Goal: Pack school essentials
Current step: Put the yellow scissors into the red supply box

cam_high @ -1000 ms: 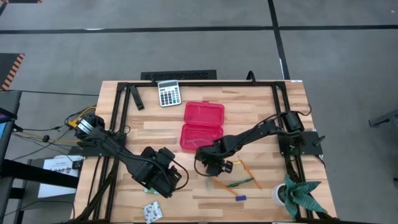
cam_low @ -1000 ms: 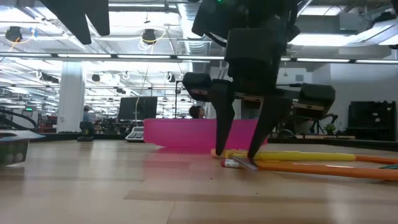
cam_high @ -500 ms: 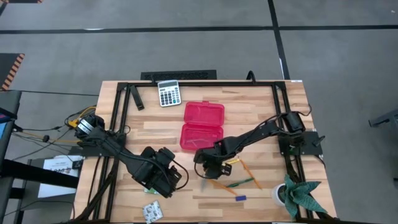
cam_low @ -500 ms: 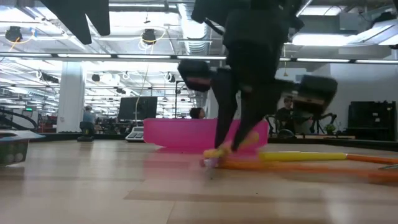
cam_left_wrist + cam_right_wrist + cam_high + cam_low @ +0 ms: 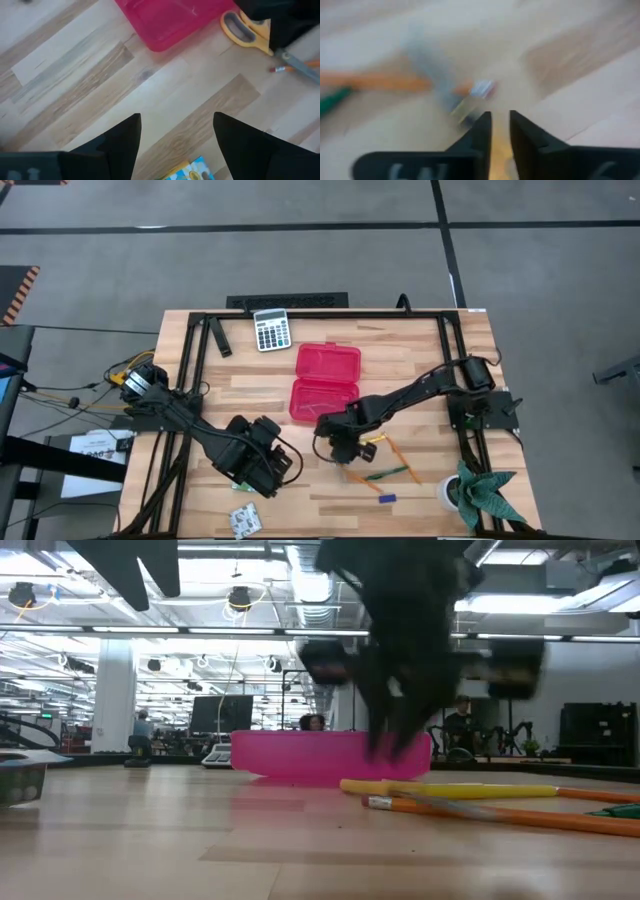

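On the wooden surface (image 5: 420, 350), seen from above, one red case (image 5: 325, 380) lay open near the middle. One grey calculator (image 5: 271, 330) sat at 11 o'clock from the case. Its keys were too small to read.

At 5 o'clock from the case lay the school things, all on the surface and none in the case. One pair of scissors (image 5: 372, 442) with yellow handles lay nearest the case. Two orange pencils showed, one (image 5: 398, 456) just past the scissors and one (image 5: 356, 477) lower down. One green pen (image 5: 385, 474) lay between them. One tiny blue piece (image 5: 386, 498) lay farther out, again toward 5 o'clock.

At 7 o'clock from the case, by the near edge, lay a green-and-white packet (image 5: 245, 520). It was too small to tell whether it was one packet or two. The left wrist view showed a blue and yellow printed corner (image 5: 192, 170), but no words could be read.

The right pincer (image 5: 345, 448) hung just beside the scissors, at 6 o'clock from the case. It looked blurred in the low view, up off the wood. It was nearly closed.

The left pincer (image 5: 275, 470) waited at 7 o'clock from the case, between the case and the packet. It was spread wide and held nothing.

One green plant (image 5: 485, 495) stood at the corner at 4 o'clock.
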Robot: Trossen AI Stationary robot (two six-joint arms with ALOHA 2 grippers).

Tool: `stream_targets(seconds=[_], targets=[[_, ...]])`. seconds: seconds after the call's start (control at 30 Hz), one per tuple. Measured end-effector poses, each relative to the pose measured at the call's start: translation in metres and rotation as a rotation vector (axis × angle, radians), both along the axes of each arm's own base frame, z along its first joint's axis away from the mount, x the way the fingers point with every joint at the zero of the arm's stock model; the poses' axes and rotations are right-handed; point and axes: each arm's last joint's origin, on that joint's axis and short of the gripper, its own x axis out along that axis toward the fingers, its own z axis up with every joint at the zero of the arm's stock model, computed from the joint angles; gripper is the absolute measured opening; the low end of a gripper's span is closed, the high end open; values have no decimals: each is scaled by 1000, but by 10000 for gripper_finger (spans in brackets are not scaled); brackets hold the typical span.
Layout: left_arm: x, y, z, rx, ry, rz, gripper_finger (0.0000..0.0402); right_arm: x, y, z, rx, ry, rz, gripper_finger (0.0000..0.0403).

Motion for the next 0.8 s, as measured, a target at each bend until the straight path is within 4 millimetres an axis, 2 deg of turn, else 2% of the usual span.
stream_targets(seconds=[0.1,0.23,0.33,0.57,0.8], targets=[[0,0,0,3,-5,5,243,1,-1,5,38,-22,29,143],[0,0,0,4,-4,4,243,1,0,-5,18,-1,68,230],[0,0,0,3,-1,4,243,-6,3,-8,-12,25,176,269],[0,1,0,6,2,6,243,-9,11,-8,-27,5,264,270],[0,2,-4,4,1,27,243,-5,17,-28,-27,33,275,268]])
